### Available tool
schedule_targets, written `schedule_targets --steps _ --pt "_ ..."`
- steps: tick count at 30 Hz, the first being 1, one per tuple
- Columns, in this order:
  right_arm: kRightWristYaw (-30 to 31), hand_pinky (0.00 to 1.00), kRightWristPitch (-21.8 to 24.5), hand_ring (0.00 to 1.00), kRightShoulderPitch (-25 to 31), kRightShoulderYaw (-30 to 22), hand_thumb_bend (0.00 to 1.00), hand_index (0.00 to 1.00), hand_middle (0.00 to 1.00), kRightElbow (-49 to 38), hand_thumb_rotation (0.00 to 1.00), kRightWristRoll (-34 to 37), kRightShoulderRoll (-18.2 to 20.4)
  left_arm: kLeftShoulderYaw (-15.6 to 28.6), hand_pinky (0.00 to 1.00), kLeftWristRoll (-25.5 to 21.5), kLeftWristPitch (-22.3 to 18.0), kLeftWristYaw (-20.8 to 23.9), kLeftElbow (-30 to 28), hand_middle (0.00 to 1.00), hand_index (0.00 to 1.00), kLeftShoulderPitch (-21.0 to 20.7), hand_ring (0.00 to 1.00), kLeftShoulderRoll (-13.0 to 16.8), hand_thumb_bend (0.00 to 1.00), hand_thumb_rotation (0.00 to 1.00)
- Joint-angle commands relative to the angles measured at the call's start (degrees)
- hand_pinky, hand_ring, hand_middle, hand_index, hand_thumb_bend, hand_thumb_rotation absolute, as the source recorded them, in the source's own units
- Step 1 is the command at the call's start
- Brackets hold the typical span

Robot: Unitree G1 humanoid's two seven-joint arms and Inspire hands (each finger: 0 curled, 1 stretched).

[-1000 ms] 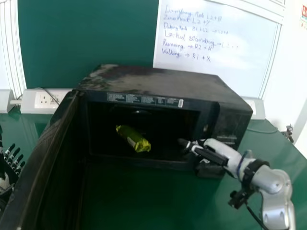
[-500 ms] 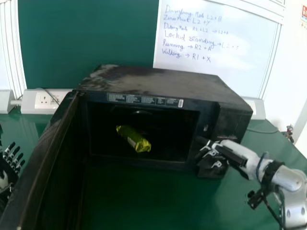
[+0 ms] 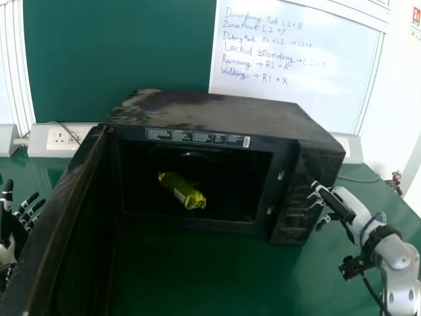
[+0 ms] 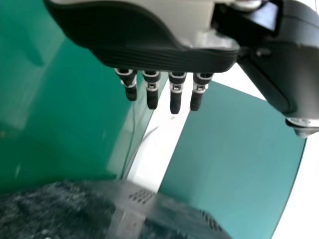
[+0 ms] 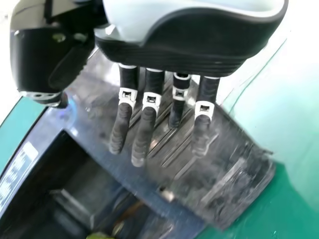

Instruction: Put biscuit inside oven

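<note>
Biscuit packet (image 3: 183,191) is in the oven (image 3: 217,112) cavity, left of centre in the frame. From the right hand (image 3: 339,207) it lies to the left and a touch higher in the frame, well apart. Long axis runs slantwise, upper left end to lower right end, so the lower right end faces the hand side. Right hand is nearer; left hand (image 3: 10,226) is at the left edge, with the open door (image 3: 49,230) between it and the packet.

Right arm comes in from the lower right corner, forearm slanting up and left, hand over by the control panel (image 3: 299,204), clear of the cavity mouth. Fingers spread wide and nearly straight, nothing held. Can't tell if the tips touch the panel. Left hand also wide, fingers straight, nothing in it.

My read: placing looks done, no regrasp needed. If the door is to be shut, it's the left hand's job, pushing from the outer face; right hand should keep out of the swing
</note>
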Motion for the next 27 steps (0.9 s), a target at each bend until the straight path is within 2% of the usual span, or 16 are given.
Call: schedule_targets --steps 1,8,17,20,27 --pt "-1.7 0.25 1.4 0.27 0.2 -0.1 0.69 0.39 0.34 -1.1 0.33 0.0 1.3 -0.3 0.73 -0.6 -1.3 -1.6 -0.1 0.80 0.78 0.0 0.77 0.8 0.60 0.00" --pt "-4.1 0.23 3.1 0.24 0.5 -0.6 0.70 0.35 0.31 -1.3 0.31 -0.1 1.7 -0.5 0.74 -0.5 -4.7 -8.1 2.2 0.79 0.79 0.3 0.77 1.4 0.56 0.00" --pt "-6.1 0.21 5.3 0.24 0.7 0.4 0.72 0.36 0.31 -2.1 0.37 -1.4 0.8 -2.1 0.70 0.4 -10.5 -16.4 4.9 0.76 0.76 0.8 0.74 2.5 0.58 0.05" --pt "-6.3 0.21 5.4 0.24 0.9 0.0 0.71 0.36 0.31 -2.5 0.36 -1.5 1.2 -2.6 0.70 0.2 -11.8 -19.2 5.6 0.77 0.78 0.7 0.74 2.9 0.59 0.07" --pt "-6.2 0.21 6.8 0.24 0.2 -0.1 0.72 0.37 0.32 -2.1 0.33 -0.8 1.5 -3.8 0.71 -1.3 -12.5 -24.1 4.6 0.78 0.81 0.8 0.75 4.0 0.56 0.09"
